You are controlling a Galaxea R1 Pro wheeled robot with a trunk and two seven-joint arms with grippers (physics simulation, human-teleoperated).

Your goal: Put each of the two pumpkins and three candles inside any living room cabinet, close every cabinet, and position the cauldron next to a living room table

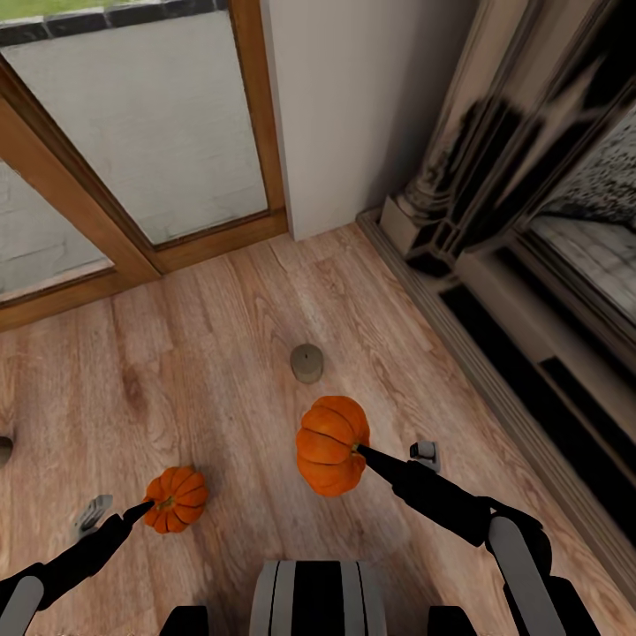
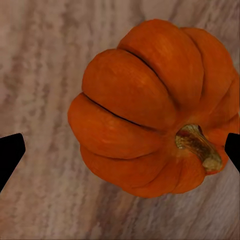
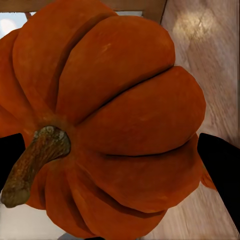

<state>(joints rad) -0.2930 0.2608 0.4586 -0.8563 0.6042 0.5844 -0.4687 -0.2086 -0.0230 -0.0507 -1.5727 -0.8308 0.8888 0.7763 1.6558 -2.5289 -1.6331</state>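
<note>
Two pumpkins showed in the head view, both low in the frame. The larger pumpkin [image 1: 330, 446], lower centre, sat between the fingers of the right gripper [image 1: 393, 458] and seemed lifted off the floor [image 1: 221, 353]; its wrist view showed it filling the gap between the two dark fingertips, so I judged it clamped. The smaller pumpkin [image 1: 176, 499], lower left, lay at the left gripper [image 1: 119, 512]; that wrist view showed it between the tips, touching one and apart from the other, so whether the jaws had closed on it I could not tell. One candle [image 1: 306, 362] stood on the floor just below centre, apart from both pumpkins. A dark rounded shape [image 1: 3, 449] at the left edge was too cropped to name. I judged the task barely begun: nothing stored yet, candles, closing and cauldron left.
</note>
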